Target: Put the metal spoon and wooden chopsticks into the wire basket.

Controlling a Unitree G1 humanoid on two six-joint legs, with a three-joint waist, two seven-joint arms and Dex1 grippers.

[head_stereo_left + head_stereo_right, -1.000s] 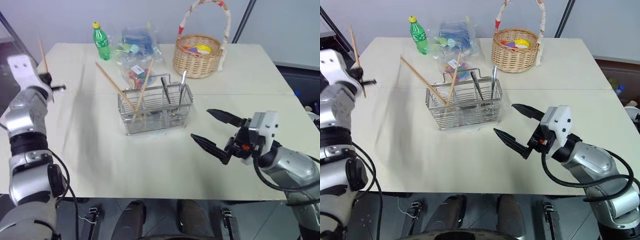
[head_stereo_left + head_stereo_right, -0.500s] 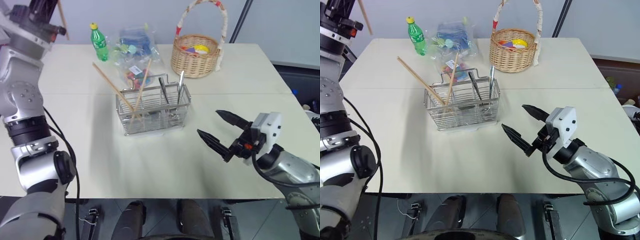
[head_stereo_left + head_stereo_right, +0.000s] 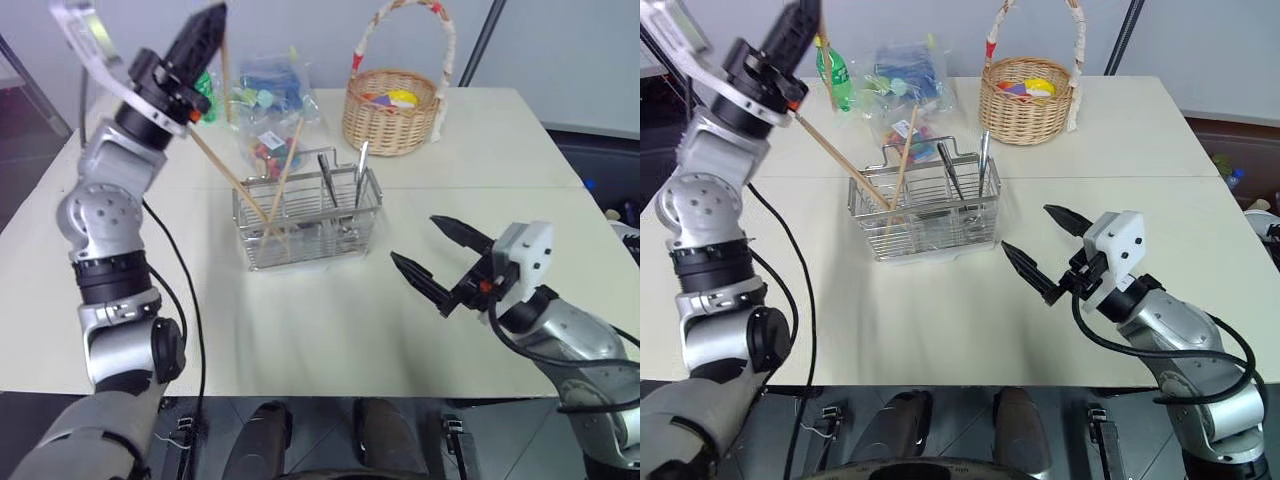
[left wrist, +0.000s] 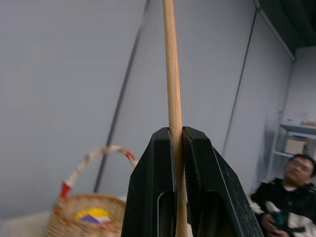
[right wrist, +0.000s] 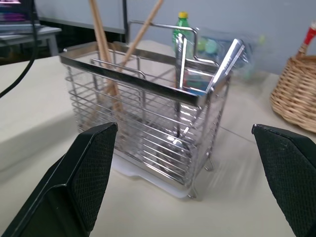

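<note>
left end effector point(image 3: 205, 25) swung in from the surface edge, clamped on a chopstick point(image 4: 172, 89) above the basket point(image 3: 308, 215); lower it steeply into the chopstick section. right end effector point(image 3: 430, 262) gapes, idle.

Even, soft indoor light falls on the pale tabletop point(image 3: 480, 150), with faint shadows. The raised left gripper point(image 3: 205, 25) is motion-blurred. The wire basket point(image 5: 148, 128) glints, its far background out of focus.
</note>
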